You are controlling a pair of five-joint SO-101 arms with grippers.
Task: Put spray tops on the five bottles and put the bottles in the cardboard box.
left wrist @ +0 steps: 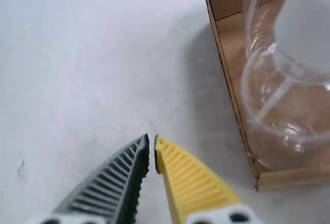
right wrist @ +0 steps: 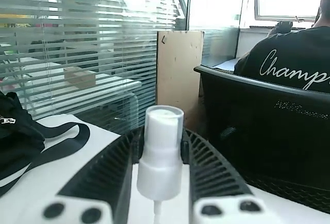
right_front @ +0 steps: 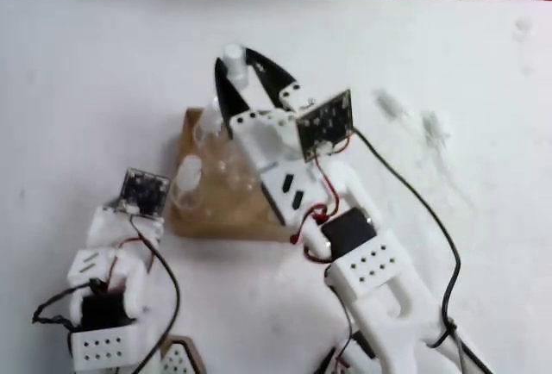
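Capping in progress: right end effector (right wrist: 161,131) grips a spray top (right wrist: 161,157).
Next, probably: seat it on a bottle (right_front: 228,167) in the cardboard box (right_front: 216,219), frame centre.

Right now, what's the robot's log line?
right gripper shut on white plastic spray top | left gripper shut, beside brown cardboard box | clear bottles in box
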